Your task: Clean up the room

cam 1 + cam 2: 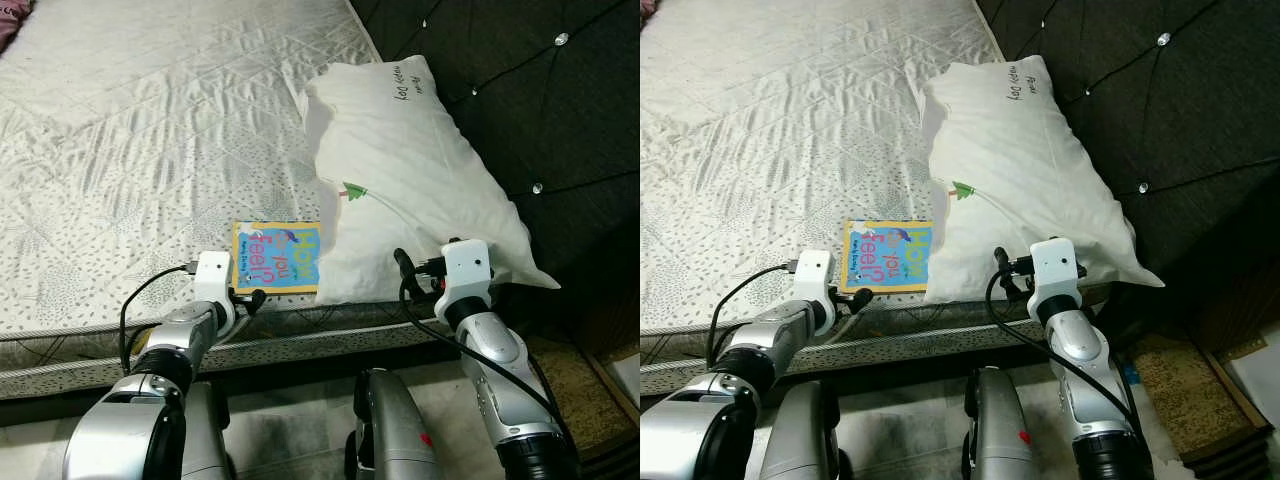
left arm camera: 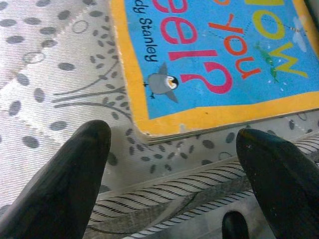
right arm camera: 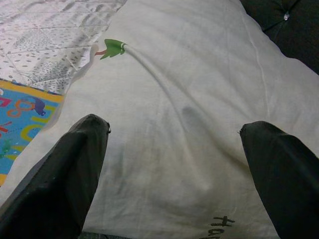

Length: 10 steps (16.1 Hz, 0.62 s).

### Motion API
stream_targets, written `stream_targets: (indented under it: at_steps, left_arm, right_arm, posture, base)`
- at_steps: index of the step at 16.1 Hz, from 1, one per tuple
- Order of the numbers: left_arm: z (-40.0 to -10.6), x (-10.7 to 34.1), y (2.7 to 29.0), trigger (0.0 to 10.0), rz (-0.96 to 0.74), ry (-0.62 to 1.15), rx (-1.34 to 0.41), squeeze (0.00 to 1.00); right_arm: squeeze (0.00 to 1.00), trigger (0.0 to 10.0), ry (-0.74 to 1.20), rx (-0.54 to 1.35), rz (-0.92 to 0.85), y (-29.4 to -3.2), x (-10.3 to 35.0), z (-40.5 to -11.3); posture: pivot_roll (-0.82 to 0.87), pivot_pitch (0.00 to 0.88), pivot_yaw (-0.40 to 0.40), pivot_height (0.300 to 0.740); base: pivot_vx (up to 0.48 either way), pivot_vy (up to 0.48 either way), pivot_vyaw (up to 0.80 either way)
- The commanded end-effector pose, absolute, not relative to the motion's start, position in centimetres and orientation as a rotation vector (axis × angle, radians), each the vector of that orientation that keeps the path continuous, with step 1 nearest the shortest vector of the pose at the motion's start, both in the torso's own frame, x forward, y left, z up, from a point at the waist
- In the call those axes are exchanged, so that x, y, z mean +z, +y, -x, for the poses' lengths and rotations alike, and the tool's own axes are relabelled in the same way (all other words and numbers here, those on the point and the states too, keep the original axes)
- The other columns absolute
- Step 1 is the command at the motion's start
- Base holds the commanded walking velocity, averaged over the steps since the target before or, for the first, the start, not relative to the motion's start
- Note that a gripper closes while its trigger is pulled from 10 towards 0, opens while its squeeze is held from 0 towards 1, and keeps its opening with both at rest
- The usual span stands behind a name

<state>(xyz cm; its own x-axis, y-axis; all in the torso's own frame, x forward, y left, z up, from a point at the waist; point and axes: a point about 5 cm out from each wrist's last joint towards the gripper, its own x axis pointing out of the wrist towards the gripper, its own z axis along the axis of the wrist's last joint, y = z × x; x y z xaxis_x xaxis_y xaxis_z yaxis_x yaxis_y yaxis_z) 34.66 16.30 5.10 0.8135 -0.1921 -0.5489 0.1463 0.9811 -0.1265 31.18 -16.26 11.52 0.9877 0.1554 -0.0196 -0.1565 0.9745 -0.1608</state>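
Observation:
A children's book (image 1: 277,256) with a yellow border and blue cover lies flat at the mattress's near edge, one side tucked against a white pillow (image 1: 400,170). My left gripper (image 1: 250,297) hovers just off the near edge of the book, open. In the left wrist view both fingers (image 2: 75,169) straddle the book's (image 2: 214,50) lower edge without touching it. My right gripper (image 1: 404,266) is open at the pillow's near end, and in the right wrist view the pillow (image 3: 189,99) lies between and beyond its fingers (image 3: 65,164).
The bare quilted mattress (image 1: 130,130) stretches away to the far left. A dark tufted headboard (image 1: 520,90) stands behind the pillow on the right. A brown rug (image 1: 1185,385) covers the floor at the right. Something pink (image 1: 10,20) lies at the far left corner.

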Motion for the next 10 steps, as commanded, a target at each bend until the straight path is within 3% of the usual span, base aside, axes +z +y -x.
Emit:
stream_targets:
  at_steps: [1, 10]
  left_arm:
    - [-34.7, 5.1, 15.7, 10.0, 0.083, 0.585, -0.204, 0.00]
    - [-33.7, 4.7, 11.4, 10.0, 0.082, 0.579, -0.369, 0.00]
  right_arm:
    - [0.00, 10.0, 0.007, 0.146, 0.160, -16.6, 11.6, -31.0]
    - [0.00, 10.0, 0.006, 0.149, 0.154, -16.5, 11.5, -31.2]
  posture:
    - [-0.09, 0.155, -0.061, 0.575]
    - [-0.08, 0.149, -0.057, 0.575]
  base:
    - [0.000, 0.000, 0.00]
    - [0.000, 0.000, 0.00]
